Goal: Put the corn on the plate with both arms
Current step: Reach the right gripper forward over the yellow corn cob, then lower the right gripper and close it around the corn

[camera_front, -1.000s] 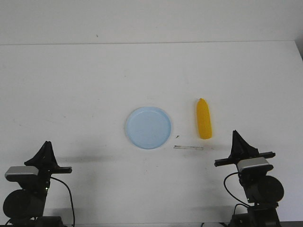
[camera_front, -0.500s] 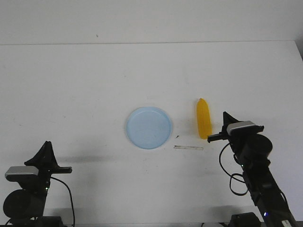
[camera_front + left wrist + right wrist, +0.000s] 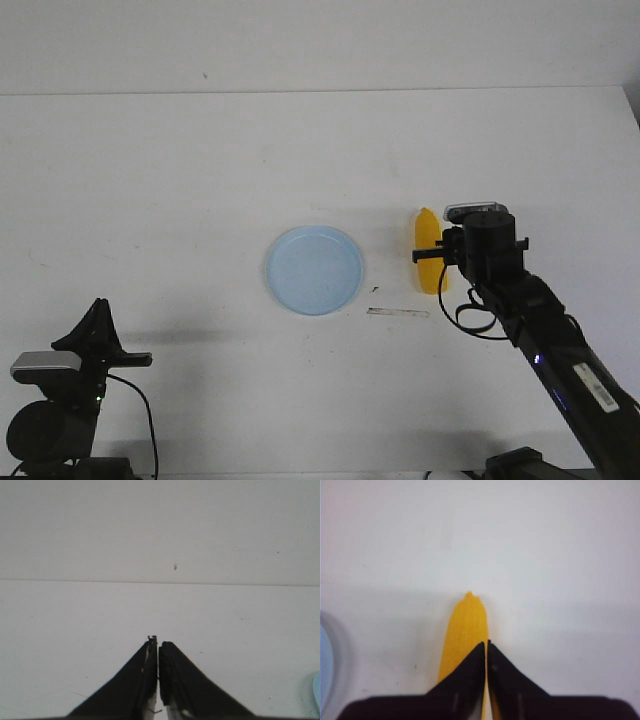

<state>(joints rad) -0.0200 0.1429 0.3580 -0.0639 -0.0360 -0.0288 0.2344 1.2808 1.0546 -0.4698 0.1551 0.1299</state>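
The right gripper has its fingers pressed together, tips meeting over the corn with nothing between them; whether they touch the cob cannot be told. In the front view that gripper sits at centre right of the frame, covering the lower right part of the corn, which lies on the white table just right of the plate, its pointed end toward the top of the frame. The left gripper is also clenched empty, parked at the lower left of the front view. Only the front view shows a thin strip on the table below the corn; only the right wrist view shows the cob's tip close up, with a sliver of plate at its left edge.
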